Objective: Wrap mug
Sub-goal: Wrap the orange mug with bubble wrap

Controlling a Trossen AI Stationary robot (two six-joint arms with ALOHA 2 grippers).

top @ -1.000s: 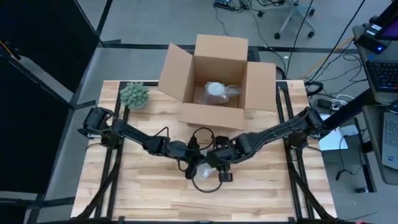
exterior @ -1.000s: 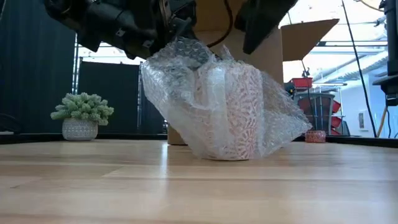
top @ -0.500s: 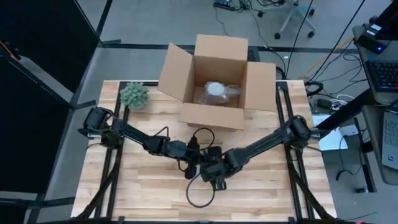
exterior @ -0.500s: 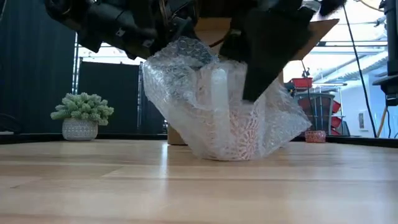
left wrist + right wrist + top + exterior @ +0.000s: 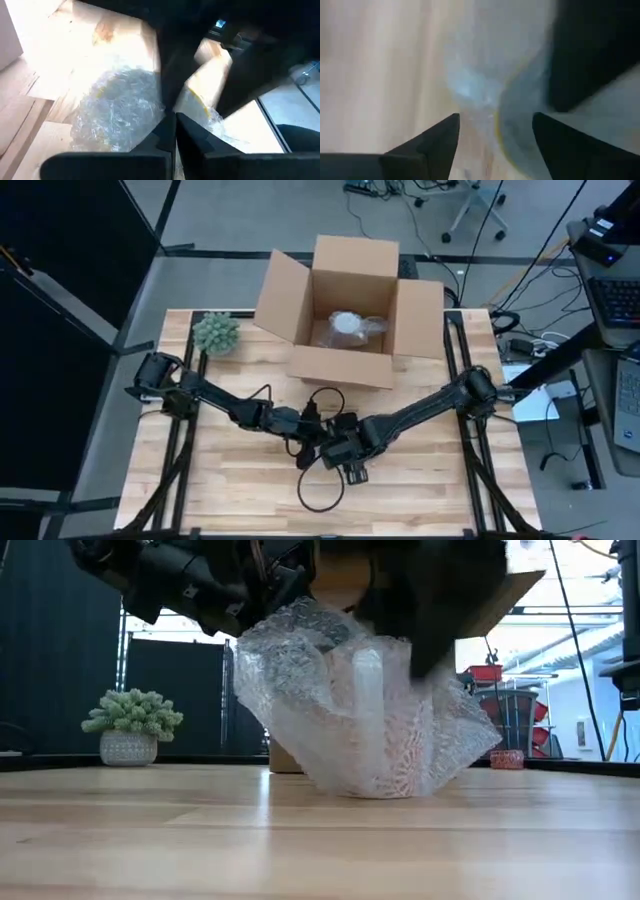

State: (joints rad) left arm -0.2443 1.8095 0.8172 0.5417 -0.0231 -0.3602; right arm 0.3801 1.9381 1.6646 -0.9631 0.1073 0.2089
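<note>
The left gripper [image 5: 175,125] pinches the bubble wrap [image 5: 300,670]; the right gripper's [image 5: 495,130] open jaws straddle the wrapped mug [image 5: 385,735].

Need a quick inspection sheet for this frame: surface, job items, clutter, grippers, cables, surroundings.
Surface: wooden table, bare at the front.
Job's things: mug upright at mid-table, loosely draped in bubble wrap.
Clutter: open cardboard box at the back with a wrapped item inside; potted plant at back left.
Grippers: left gripper shut on the bubble wrap; right gripper open, over the mug.
Cables: black cable loop hanging from the right arm above the table.
Surroundings: office chair and floor cables behind; desk with a laptop at right.
</note>
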